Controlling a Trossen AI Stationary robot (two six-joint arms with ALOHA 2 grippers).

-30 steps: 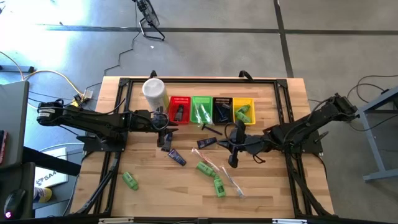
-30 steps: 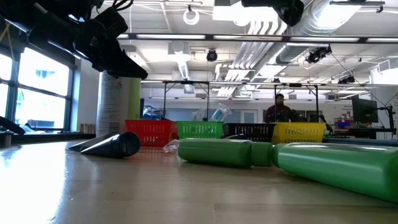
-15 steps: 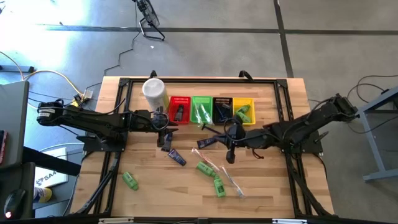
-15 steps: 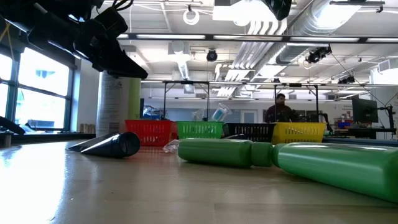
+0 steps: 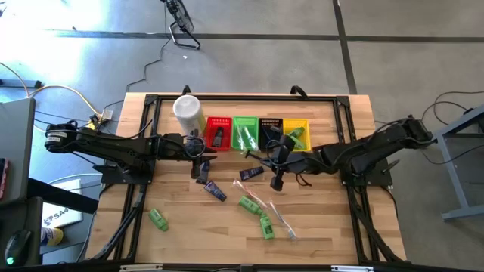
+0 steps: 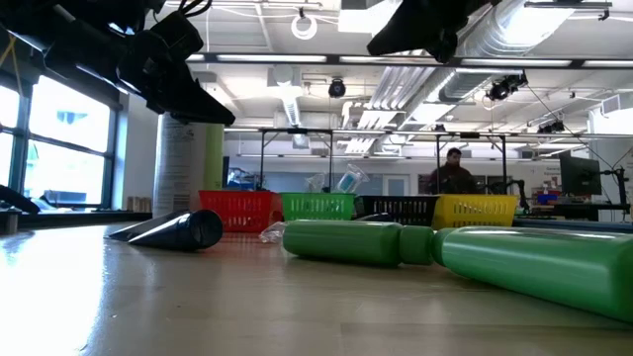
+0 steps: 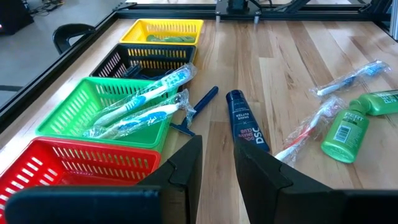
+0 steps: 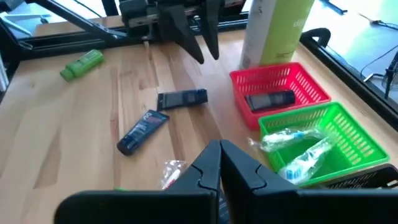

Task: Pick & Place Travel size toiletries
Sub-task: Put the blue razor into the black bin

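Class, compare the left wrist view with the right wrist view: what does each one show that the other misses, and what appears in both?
Only the left wrist view shows the yellow basket, the black basket, and a blue razor beside the green basket.

Only the right wrist view shows the tall white canister, the dark item in the red basket, and the left tool across the table.

Both show the red basket and the green basket holding wrapped toothbrushes.

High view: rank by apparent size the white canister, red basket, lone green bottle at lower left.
1. Tall white cylindrical canister, though it stands nearer the overhead camera.
2. Small red plastic basket, close to the canister.
3. Lone bright green mini bottle.
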